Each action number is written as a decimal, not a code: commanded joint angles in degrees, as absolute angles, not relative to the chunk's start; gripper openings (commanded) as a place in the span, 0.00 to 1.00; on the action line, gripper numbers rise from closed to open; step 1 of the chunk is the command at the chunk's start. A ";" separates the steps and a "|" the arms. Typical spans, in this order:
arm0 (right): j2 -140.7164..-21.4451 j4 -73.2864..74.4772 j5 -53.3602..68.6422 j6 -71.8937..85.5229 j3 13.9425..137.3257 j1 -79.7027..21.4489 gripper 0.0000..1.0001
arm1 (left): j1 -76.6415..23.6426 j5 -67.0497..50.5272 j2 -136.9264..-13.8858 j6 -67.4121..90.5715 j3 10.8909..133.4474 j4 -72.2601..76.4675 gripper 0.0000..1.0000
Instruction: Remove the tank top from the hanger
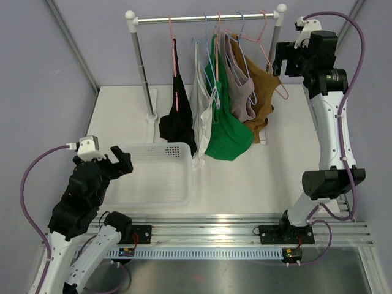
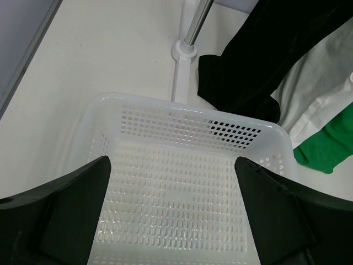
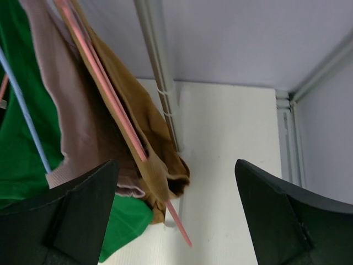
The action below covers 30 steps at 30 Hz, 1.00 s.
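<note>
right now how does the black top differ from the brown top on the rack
The black top hangs at the left end of the rail; the brown top hangs at the right end, lying against a mauve top. The black top is the one nearest the white basket; the brown top is nearest the open right hand. Both hang on pink hangers.

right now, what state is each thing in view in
black tank top, hanging on its hanger
white tank top, hanging
green tank top, hanging
mauve tank top, hanging
brown tank top, hanging on a pink hanger
basket, upright, empty
left jaws, open above the basket
right jaws, open, holding nothing
</note>
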State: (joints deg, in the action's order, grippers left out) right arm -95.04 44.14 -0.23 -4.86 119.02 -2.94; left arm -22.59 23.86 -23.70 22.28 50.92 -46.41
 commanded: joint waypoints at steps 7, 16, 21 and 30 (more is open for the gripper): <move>-108.10 46.41 16.95 -10.63 134.64 -2.29 0.74 | -22.32 20.22 -23.64 20.92 50.36 -42.80 0.99; -106.97 39.31 23.38 -7.91 128.86 -2.37 0.29 | -22.32 19.69 -24.17 20.92 50.36 -42.80 0.99; -105.38 36.65 26.01 -6.42 125.68 -2.37 0.16 | -22.32 19.51 -24.17 20.92 50.27 -42.80 0.99; -101.87 36.04 26.11 -3.78 127.44 -2.37 0.00 | -22.32 19.07 -24.96 20.83 50.27 -42.63 0.99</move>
State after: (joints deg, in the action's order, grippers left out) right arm -108.18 40.56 24.97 -5.34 125.64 -2.57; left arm -22.55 20.64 -23.86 21.85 50.41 -45.89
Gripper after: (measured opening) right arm 0.077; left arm 0.988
